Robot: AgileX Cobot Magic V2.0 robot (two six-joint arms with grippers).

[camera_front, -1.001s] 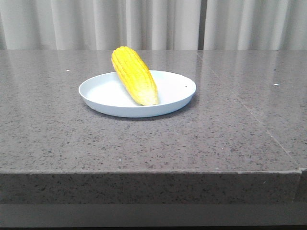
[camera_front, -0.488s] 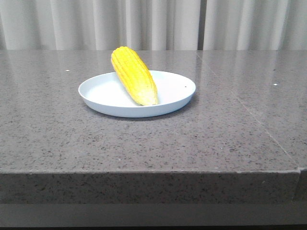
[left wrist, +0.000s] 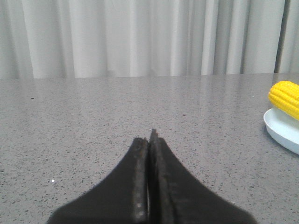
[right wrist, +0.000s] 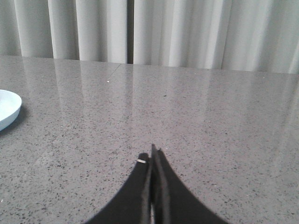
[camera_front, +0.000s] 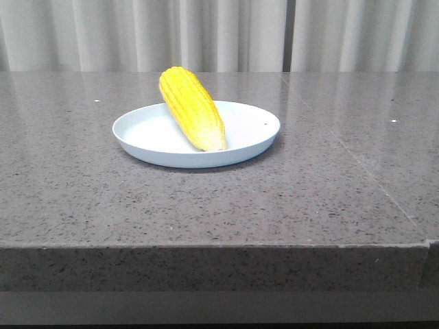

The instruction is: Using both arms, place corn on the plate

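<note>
on the grey table (camera_front: 206,205) the corn (camera_front: 193,107) is propped over the plate (camera_front: 255,140) rim. it could be rolled off by a knock. both pincers, left (left wrist: 150,140) and right (right wrist: 153,156), are closed, empty.

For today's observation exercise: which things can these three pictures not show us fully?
- Plate: part of its inside is hidden behind the corn in the front view; both wrist views cut it off at the edge.
- Corn: left wrist view cuts it off.
- Both arms: absent from the front view; only the shut left gripper and right gripper show.
</note>
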